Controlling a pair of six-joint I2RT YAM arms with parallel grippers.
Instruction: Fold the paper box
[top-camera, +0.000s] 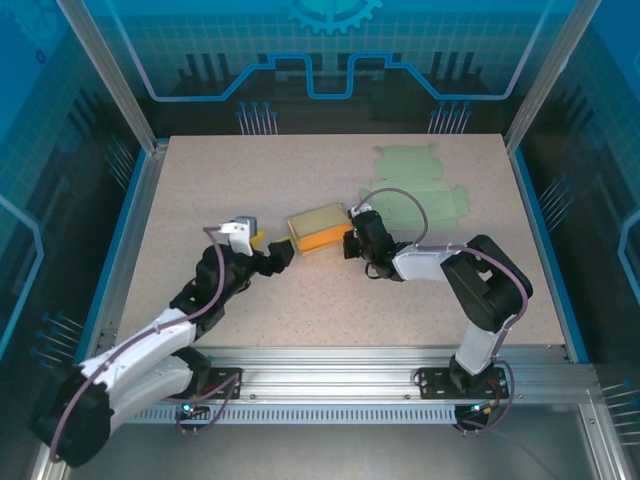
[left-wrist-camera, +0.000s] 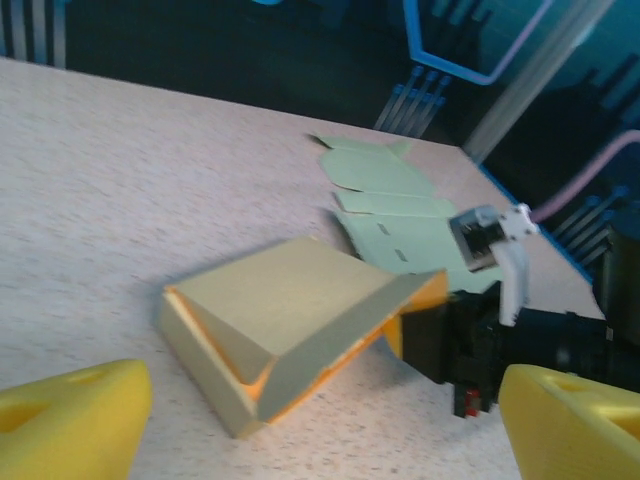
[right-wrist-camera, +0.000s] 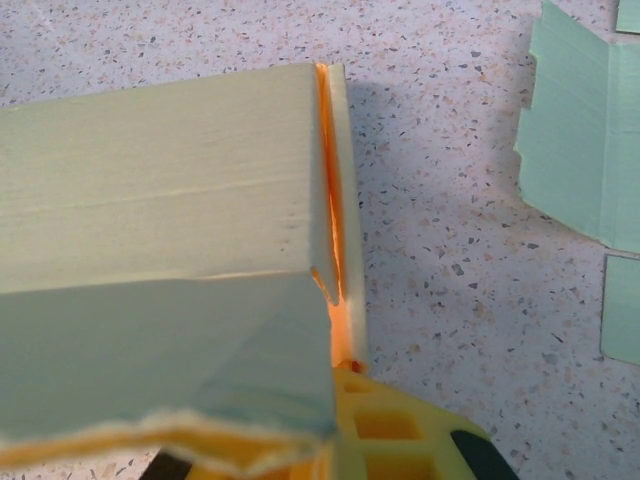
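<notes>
The box (top-camera: 318, 230) sits mid-table (top-camera: 200, 180), half formed: pale green outside, orange within, its top panel sloping and its left end gaping, with a flap leaning inward. The left gripper (top-camera: 283, 252) is moving fast near that end, fingers wide apart. The right gripper (top-camera: 352, 243) is pinched tight on the right end's wall. A flat green sheet (top-camera: 420, 190) lies beyond.
</notes>
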